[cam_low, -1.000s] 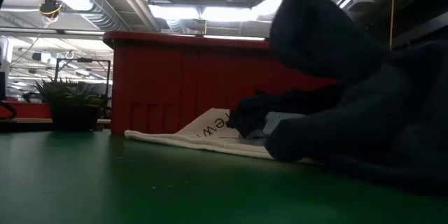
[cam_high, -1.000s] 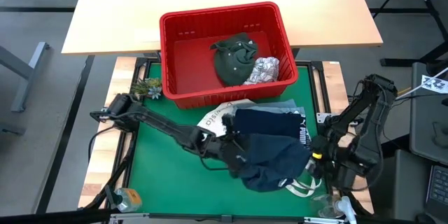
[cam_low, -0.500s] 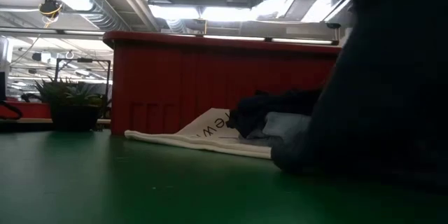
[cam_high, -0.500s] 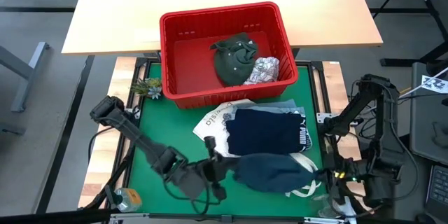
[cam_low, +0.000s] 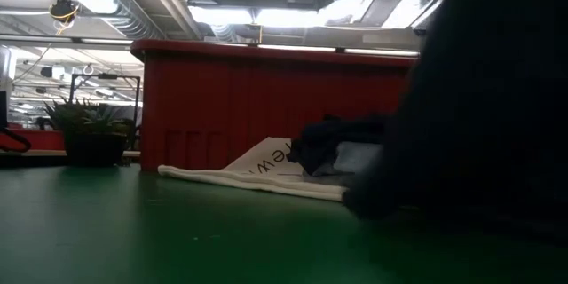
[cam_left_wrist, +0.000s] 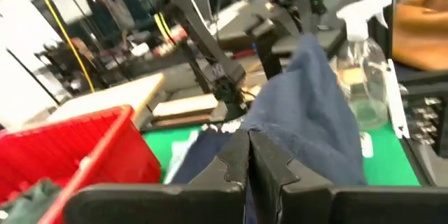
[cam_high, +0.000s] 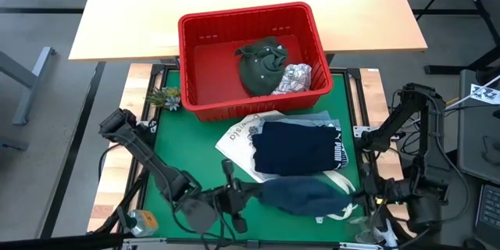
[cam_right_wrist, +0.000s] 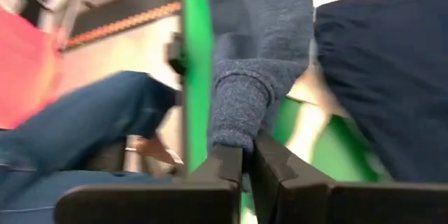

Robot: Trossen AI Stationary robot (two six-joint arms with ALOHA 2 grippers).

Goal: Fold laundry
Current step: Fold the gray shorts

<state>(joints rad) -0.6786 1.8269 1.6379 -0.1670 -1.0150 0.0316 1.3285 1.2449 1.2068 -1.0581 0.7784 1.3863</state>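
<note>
- Near the front edge of the green mat (cam_high: pixel 168 152), my left gripper (cam_high: pixel 251 194) and right gripper (cam_high: pixel 355 196) each clench one end of a navy garment (cam_high: pixel 301 191), stretched between them.
- Behind it lies one folded navy piece (cam_high: pixel 295 147) on a white tote bag (cam_high: pixel 238 137).
- Bare mat stays free on my left side.
- One red basket (cam_high: pixel 205 66) at the back holds two items: an olive garment (cam_high: pixel 260 64) and a printed white one (cam_high: pixel 294 77).

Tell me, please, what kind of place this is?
Probably a robotics lab or workshop: exposed ceiling ducts and strip lights overhead, equipment racks around, and the green table fitted with robot arms.
</note>
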